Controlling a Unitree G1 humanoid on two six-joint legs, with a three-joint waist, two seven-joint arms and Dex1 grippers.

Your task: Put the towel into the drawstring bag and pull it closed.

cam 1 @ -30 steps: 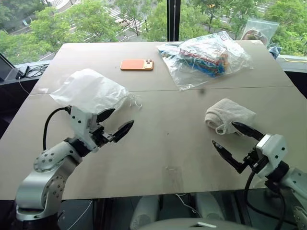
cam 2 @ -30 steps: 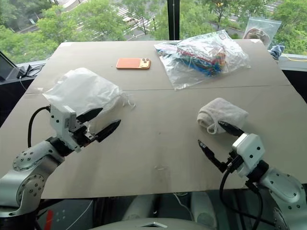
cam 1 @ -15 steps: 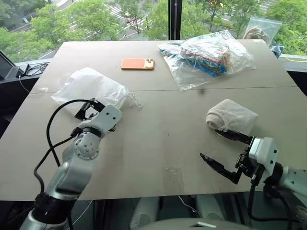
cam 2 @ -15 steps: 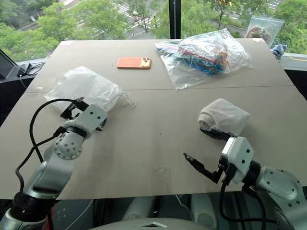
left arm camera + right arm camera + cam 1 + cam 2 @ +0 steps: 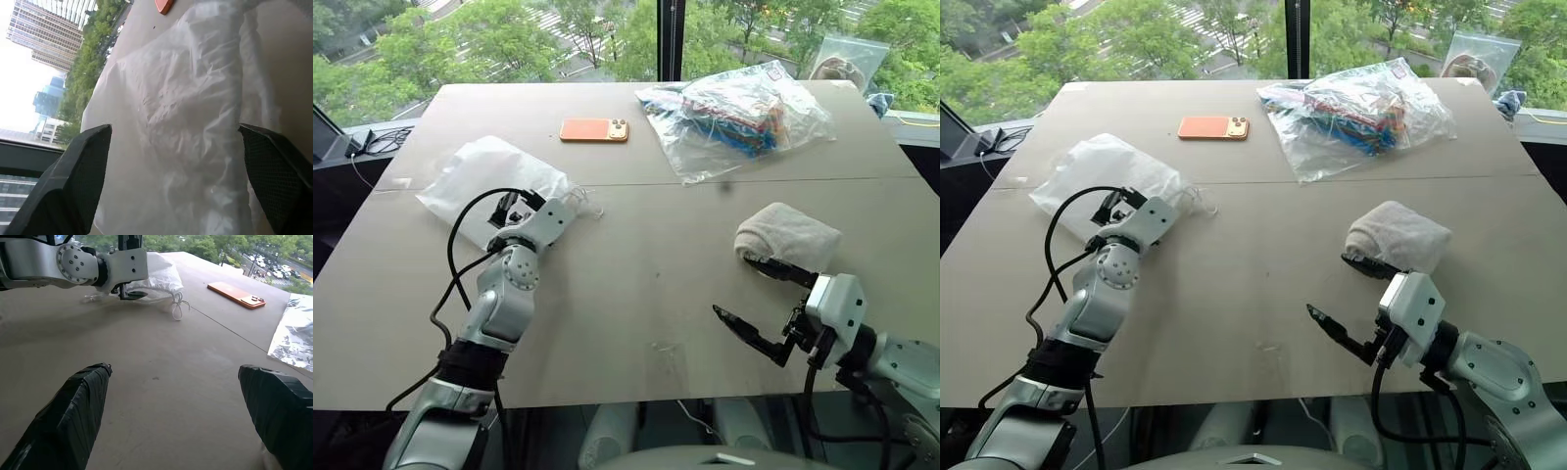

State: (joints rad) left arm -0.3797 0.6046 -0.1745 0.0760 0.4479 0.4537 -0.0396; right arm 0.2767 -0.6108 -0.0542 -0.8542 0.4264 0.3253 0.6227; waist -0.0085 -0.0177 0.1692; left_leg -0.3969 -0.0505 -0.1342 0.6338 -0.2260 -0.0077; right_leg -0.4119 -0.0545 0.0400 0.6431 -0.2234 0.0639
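On the left of the surface (image 5: 636, 294) the drawstring bag (image 5: 494, 181) lay flat and crumpled, its thin cords (image 5: 585, 204) trailing from the mouth toward the middle. The left claw (image 5: 1126, 210) was at the bag's near edge, and its wrist view showed the two fingers (image 5: 83, 171) apart with the thin white fabric between and beyond them; whether they had pinched any of it could not be told. The risk there was that the fingers would nip both layers at once, or only a fold of the body, so the mouth would stay shut when lifted. The light fabric looked likely to slide rather than be caught. A tug near the cords might also cinch the mouth early. Farther back, an orange phone (image 5: 593, 130) and a clear plastic bag of colourful items (image 5: 734, 113) lay well apart from the work and seemed in no danger. On the right, the towel (image 5: 788, 238) sat in a soft lump, and the right claw (image 5: 754, 294) hung wide open and empty just before it, one finger (image 5: 773, 267) near the towel's front edge. A shallow grip could take a single hem and let the cloth unroll and dangle, making it hard to feed into a limp pouch.
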